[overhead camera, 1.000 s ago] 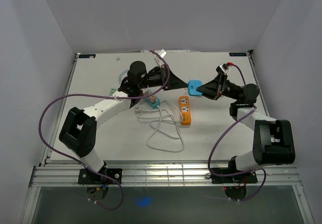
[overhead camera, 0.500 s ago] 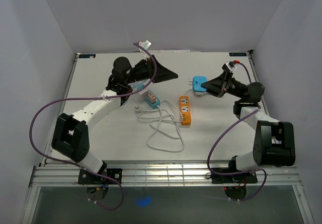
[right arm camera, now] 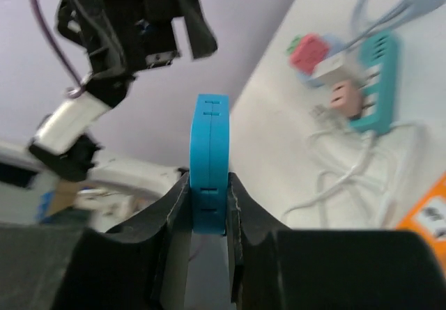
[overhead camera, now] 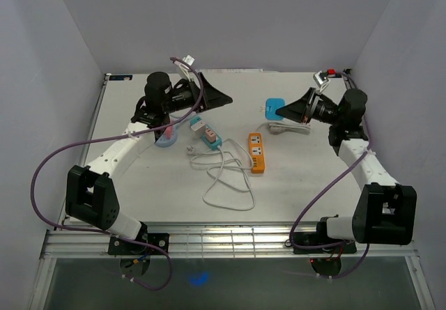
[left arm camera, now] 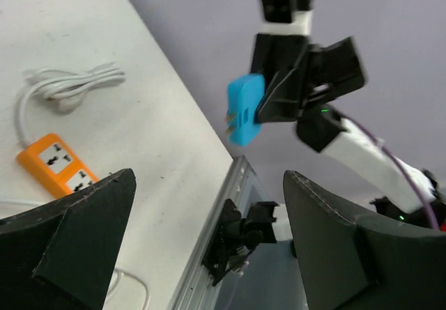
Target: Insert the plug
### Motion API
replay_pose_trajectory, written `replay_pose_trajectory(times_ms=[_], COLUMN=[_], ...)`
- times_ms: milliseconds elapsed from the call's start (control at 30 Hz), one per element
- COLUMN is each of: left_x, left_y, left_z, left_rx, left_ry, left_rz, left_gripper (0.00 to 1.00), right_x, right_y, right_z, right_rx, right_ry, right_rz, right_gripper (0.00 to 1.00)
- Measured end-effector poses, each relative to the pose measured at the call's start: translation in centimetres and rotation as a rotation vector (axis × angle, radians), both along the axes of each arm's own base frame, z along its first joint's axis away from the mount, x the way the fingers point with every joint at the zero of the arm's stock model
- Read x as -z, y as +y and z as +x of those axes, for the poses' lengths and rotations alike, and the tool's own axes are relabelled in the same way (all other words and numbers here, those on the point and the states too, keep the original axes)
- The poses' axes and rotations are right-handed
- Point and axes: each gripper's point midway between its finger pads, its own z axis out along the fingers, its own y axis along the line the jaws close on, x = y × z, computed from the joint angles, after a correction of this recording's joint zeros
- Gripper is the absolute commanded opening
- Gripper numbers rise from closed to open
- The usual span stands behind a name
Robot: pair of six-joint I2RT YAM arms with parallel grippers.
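Note:
The blue plug (overhead camera: pixel 273 107) hangs in the air above the table's back right, with my right gripper (overhead camera: pixel 283 111) shut on it. In the right wrist view the plug (right arm camera: pixel 209 158) stands on edge, pinched between the two black fingers (right arm camera: pixel 169 212). In the left wrist view its metal prongs point left from its blue body (left arm camera: pixel 245 109). The orange power strip (overhead camera: pixel 256 152) lies flat in the middle of the table. My left gripper (overhead camera: pixel 221 99) is raised at the back left, open and empty, well apart from the plug.
A teal power strip (overhead camera: pixel 210 137) with a pink plug in it lies left of the orange one. Loose white cable (overhead camera: pixel 226 181) loops in front of both. A coiled white cord (overhead camera: pixel 287 129) lies under the right gripper. A pink cube (right arm camera: pixel 310 52) sits by the teal strip.
My left gripper opened, let go of the blue plug and drew back to the left. The right arm held the plug and moved it slightly toward the back.

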Motion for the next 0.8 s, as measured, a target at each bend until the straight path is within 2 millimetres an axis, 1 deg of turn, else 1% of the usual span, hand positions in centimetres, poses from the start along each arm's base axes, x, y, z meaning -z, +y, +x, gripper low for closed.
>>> replay_pose_trajectory(times_ms=[67,133,167,233,300,367,433,500,567,633,733,800], left_x=[1.7,3.4,4.4,6.5,8.5,10.3,11.6,12.8,13.8,14.2,14.9,15.3], left_y=[0.3,0.6,0.8,1.3,1.5,1.3,0.9,0.4,-0.2,-0.8,-1.4,-1.3], left_z=[0.6,1.0,0.9,0.8,0.3,-0.3,-0.8,-1.5,-2.1,-2.6,-3.1,-3.1], left_rx=[-0.047,-0.090,-0.107,-0.149,-0.175,-0.185,-0.188,-0.190,-0.192,-0.196,-0.196,-0.206], left_ry=[0.036,0.063,0.077,0.106,0.132,0.149,0.157,0.163,0.158,0.144,0.131,0.130], left_rz=[0.050,0.093,0.113,0.159,0.206,0.251,0.284,0.320,0.354,0.376,0.397,0.410], left_gripper=[0.98,0.98,0.98,0.98,0.98,0.98,0.98,0.98,0.98,0.98,0.98,0.98], right_x=[-0.9,-1.3,-0.9,0.7,3.2,6.2,8.9,10.9,12.4,13.5,14.7,15.3], right_y=[0.1,0.2,0.3,0.5,0.9,1.3,1.6,1.7,1.9,2.1,2.6,2.9], right_z=[2.6,3.8,4.0,4.3,4.8,5.1,5.3,5.3,5.1,4.7,4.6,4.8], right_rx=[0.082,0.126,0.137,0.161,0.171,0.171,0.174,0.173,0.169,0.161,0.153,0.150], right_ry=[-0.045,-0.091,-0.102,-0.074,-0.020,0.056,0.122,0.169,0.195,0.213,0.228,0.234], right_rz=[-0.088,-0.168,-0.209,-0.299,-0.396,-0.505,-0.625,-0.724,-0.823,-0.911,-1.018,-1.076], right_gripper=[0.08,0.08,0.08,0.08,0.08,0.08,0.08,0.08,0.08,0.08,0.08,0.08])
